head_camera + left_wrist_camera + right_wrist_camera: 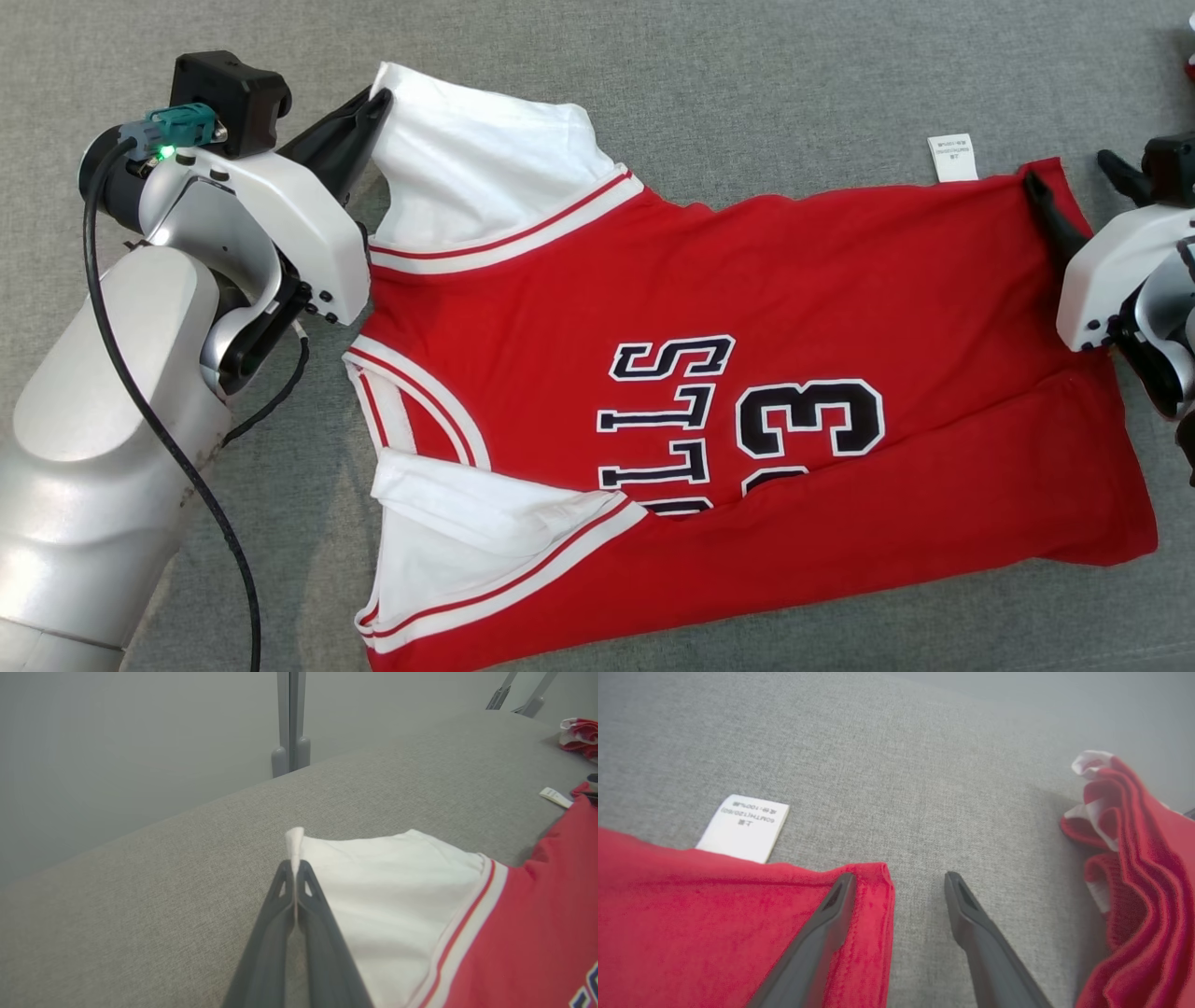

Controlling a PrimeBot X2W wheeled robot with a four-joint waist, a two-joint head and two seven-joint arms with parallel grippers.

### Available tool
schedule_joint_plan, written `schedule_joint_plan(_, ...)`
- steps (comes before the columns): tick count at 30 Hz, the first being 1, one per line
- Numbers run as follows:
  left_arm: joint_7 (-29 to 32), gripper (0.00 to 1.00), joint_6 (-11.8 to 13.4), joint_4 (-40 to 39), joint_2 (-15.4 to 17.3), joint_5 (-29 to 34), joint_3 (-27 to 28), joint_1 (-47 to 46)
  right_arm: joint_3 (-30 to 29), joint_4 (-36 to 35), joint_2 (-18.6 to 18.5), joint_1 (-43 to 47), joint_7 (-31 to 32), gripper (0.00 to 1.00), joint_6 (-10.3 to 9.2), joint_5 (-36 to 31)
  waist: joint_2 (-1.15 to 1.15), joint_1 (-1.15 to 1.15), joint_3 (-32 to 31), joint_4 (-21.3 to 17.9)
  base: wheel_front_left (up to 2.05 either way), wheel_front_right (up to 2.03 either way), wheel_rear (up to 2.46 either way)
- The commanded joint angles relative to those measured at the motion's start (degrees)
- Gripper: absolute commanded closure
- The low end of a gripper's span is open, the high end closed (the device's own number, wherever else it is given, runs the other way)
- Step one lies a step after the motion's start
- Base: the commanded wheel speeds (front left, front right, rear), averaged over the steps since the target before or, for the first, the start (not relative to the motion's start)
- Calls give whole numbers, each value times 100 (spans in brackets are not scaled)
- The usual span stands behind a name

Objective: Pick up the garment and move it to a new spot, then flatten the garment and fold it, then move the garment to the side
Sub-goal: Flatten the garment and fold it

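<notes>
The garment [747, 327] is a red jersey with white sleeves and dark lettering, spread across the grey padded surface [747, 84] with its near side folded up over part of the lettering. My left gripper [378, 98] is shut on the far corner of the white sleeve [383, 882], and a tip of cloth sticks out past the left gripper [295, 865]. My right gripper [1074, 177] stands open at the hem's far corner. In the right wrist view, one finger of the right gripper [900, 878] lies over the red garment [691, 914] and the other over bare surface.
A white care label [951, 156] pokes out from the jersey's far side edge. Another red-and-white cloth [1129, 858] lies bunched just right of my right gripper. Beyond the surface's far edge stands a grey metal post [289, 723].
</notes>
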Motion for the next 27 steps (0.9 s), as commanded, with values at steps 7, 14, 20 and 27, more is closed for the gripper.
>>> schedule_joint_plan(7, -21, 100, 34, -43, 22, -69, 9, -80, 385, 275, -116, -84, -308, 100, -4, 156, 0, 0, -22, 54, 0, 0, 0)
schedule_joint_plan(14, -238, 100, 41, -107, 16, -201, 87, 138, 426, 517, -142, -56, -946, 100, -3, 334, 0, 0, -230, 97, 0, 0, 0)
schedule_joint_plan(20, -481, 100, -23, -371, 143, -436, 82, 461, 381, 411, -24, 197, -1284, 100, -3, 607, 0, 0, -491, 141, 0, 0, 0)
schedule_joint_plan(27, -843, 100, -59, -900, 443, -827, -97, 924, 36, -3, -114, 809, -1360, 100, -3, 739, 0, 0, -923, 255, 0, 0, 0)
